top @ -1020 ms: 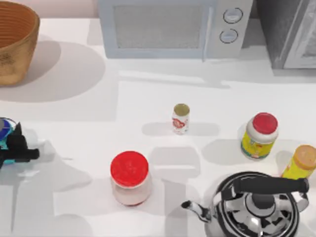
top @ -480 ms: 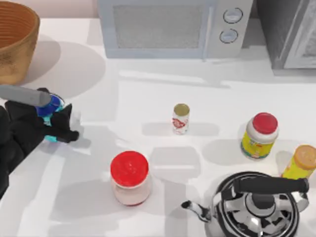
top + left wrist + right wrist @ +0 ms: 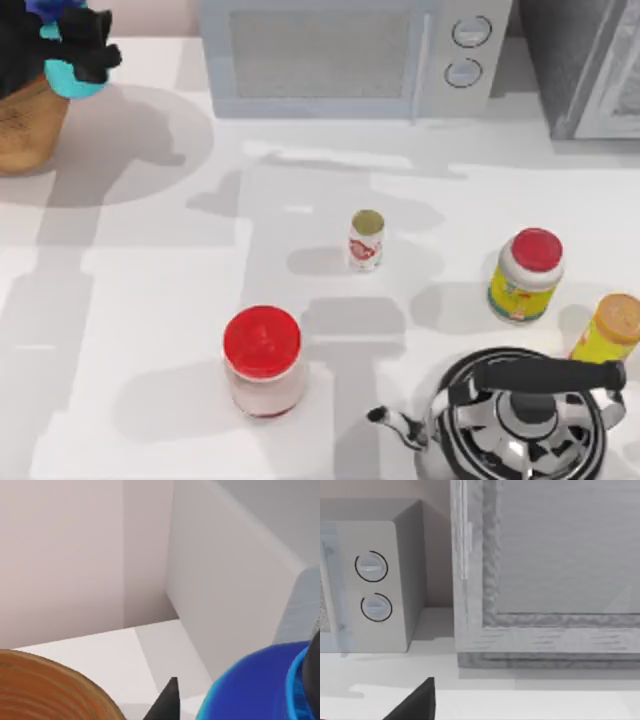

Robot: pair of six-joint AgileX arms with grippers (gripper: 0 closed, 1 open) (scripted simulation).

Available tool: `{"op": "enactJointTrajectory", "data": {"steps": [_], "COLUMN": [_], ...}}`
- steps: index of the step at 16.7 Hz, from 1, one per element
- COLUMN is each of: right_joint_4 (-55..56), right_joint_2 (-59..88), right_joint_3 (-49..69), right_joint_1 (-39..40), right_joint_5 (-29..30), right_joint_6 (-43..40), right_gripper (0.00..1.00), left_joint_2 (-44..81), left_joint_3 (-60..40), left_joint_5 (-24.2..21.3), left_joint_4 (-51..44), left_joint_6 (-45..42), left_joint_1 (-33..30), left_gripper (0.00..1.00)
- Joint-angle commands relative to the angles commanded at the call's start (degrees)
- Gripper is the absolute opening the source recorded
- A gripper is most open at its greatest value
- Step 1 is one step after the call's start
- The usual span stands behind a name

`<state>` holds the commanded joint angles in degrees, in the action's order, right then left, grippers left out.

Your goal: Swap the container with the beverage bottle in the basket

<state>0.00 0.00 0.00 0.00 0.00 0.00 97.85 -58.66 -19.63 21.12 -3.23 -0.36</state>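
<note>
Already at far left of the desk, the left hand (image 3: 80,55) gripped the container (image 3: 75,78) w/ fingers pinched on it, held aloft just over the basket (image 3: 30,120) rim. Drop looked to turn on basket lying just left of and below the cup. Beverage bottle (image 3: 366,241) stood upright mid-desk, well apart; right hand's state: can't tell.

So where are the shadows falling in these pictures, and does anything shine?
Top view: the red-lidded jar and beverage bottle cast soft shadows to their left; the kettle mirrors its surroundings. Left wrist view: the container looms close. Right wrist view: even light.
</note>
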Motion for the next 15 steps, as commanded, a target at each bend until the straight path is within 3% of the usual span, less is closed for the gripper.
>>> {"op": "enactJointTrajectory", "data": {"steps": [4, 7, 15], "right_joint_4": [0.00, 0.00, 0.00], "right_joint_2": [0.00, 0.00, 0.00], "right_joint_3": [0.00, 0.00, 0.00], "right_joint_1": [0.00, 0.00, 0.00], "right_joint_5": [0.00, 0.00, 0.00], "right_joint_6": [0.00, 0.00, 0.00], "right_gripper": [1.00, 1.00, 1.00], "left_joint_2": [-0.36, 0.17, 2.32], "left_joint_3": [-15.00, -20.59, -22.41], "left_joint_5": [1.14, 2.16, 2.84], "left_joint_4": [-15.84, -21.47, -20.30], "left_joint_6": [-1.18, -1.85, -1.85], "left_joint_1": [10.67, 16.08, 16.16], "left_gripper": [0.00, 0.00, 0.00]}}
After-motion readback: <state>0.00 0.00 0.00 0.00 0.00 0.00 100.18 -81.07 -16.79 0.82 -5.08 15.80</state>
